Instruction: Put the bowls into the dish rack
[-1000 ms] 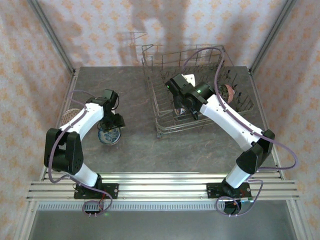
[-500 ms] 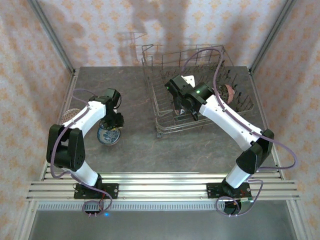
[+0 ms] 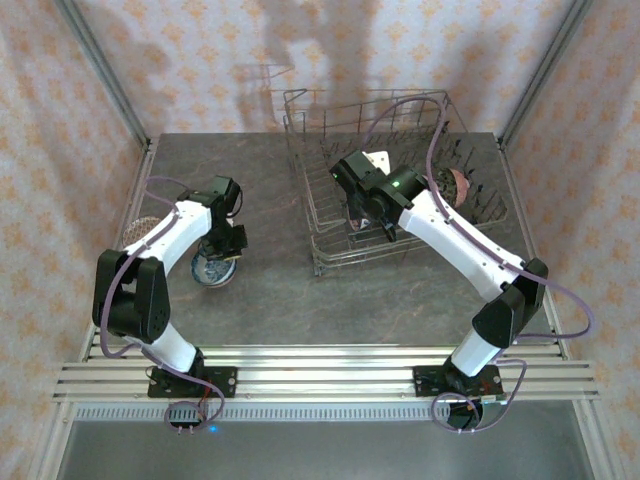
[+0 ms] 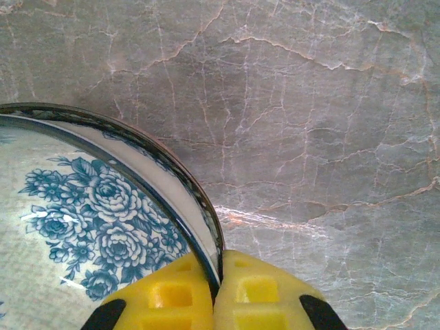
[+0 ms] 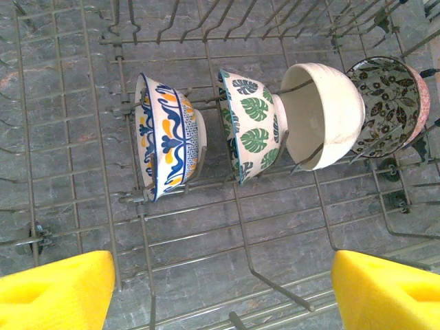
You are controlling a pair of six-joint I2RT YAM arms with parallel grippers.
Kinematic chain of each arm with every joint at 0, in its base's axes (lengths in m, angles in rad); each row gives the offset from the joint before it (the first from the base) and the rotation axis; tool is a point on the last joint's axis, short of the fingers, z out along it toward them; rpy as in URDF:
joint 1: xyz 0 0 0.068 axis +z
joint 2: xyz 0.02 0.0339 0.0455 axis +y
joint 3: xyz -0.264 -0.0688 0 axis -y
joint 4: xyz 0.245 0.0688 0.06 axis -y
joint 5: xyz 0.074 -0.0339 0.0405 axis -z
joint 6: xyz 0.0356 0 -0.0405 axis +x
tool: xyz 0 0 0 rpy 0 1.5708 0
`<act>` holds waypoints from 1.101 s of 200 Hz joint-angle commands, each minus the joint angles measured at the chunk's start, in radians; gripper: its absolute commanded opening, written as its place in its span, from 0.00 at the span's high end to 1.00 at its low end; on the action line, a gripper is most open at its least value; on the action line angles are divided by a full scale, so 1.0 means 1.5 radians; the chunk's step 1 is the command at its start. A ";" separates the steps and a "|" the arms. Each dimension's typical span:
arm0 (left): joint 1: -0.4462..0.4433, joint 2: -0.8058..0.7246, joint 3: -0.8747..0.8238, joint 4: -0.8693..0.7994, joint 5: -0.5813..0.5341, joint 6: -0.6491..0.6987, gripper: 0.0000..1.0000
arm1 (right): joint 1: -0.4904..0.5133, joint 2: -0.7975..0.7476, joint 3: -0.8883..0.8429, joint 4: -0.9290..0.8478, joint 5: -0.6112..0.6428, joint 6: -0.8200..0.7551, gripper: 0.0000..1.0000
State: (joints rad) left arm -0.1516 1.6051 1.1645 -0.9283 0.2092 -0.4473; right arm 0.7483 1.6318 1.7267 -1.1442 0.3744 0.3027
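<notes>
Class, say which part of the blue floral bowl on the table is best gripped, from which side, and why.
Grip the blue bowl by its thin rim from above, one finger inside, one outside. It sits mouth-up on the table, so the rim is exposed, while the body looks too wide to span. The left end effector pinches it just so.

Four bowls (image 5: 168,137) stand edgewise in the dish rack (image 5: 144,227); blue-floral bowl (image 4: 96,220) outside, seemingly upright.

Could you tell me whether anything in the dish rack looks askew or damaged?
Nothing stands out: the blue-orange bowl, leaf bowl, cream bowl and dark floral bowl all stand on edge between tines of the dish rack, with no visible cracks.
</notes>
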 commanded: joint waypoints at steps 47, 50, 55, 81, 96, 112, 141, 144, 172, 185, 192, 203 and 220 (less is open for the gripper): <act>-0.002 -0.072 0.032 -0.026 0.004 -0.006 1.00 | 0.003 -0.032 0.020 -0.028 0.024 0.008 0.18; -0.003 -0.075 0.036 -0.029 0.003 -0.006 1.00 | 0.003 -0.032 0.022 -0.029 0.022 0.007 0.18; -0.003 -0.079 0.041 -0.032 0.002 -0.008 1.00 | 0.004 -0.032 0.027 -0.031 0.019 0.008 0.18; -0.002 -0.120 0.063 -0.029 0.007 -0.045 1.00 | 0.007 -0.033 0.051 -0.038 -0.008 0.002 0.20; -0.003 -0.149 0.071 -0.011 0.017 -0.094 1.00 | 0.016 -0.042 0.057 -0.029 -0.023 -0.015 0.21; -0.003 -0.180 0.083 0.016 0.036 -0.150 1.00 | 0.036 -0.054 0.055 -0.005 -0.025 -0.037 0.22; -0.015 -0.224 0.114 0.072 0.046 -0.249 1.00 | 0.061 -0.058 0.070 0.007 -0.025 -0.050 0.22; -0.018 -0.228 0.118 0.076 0.045 -0.261 1.00 | 0.063 -0.058 0.072 0.008 -0.025 -0.051 0.22; -0.046 -0.275 0.109 0.188 0.047 -0.397 1.00 | 0.112 -0.065 0.065 0.054 -0.037 -0.081 0.23; -0.065 -0.286 0.107 0.221 0.033 -0.447 1.00 | 0.143 -0.066 0.061 0.085 -0.040 -0.105 0.23; -0.078 -0.289 0.113 0.229 0.020 -0.467 1.00 | 0.160 -0.066 0.061 0.099 -0.038 -0.114 0.23; -0.099 -0.290 0.123 0.241 0.000 -0.491 1.00 | 0.183 -0.064 0.059 0.125 -0.042 -0.128 0.24; -0.128 -0.286 0.142 0.256 -0.026 -0.523 1.00 | 0.209 -0.064 0.047 0.174 -0.052 -0.147 0.26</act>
State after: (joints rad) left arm -0.2943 1.1851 1.3182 -0.6712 0.2493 -1.0859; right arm 1.0149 1.5623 1.8065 -1.0092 0.3092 0.1493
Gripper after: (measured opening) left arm 0.050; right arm 0.756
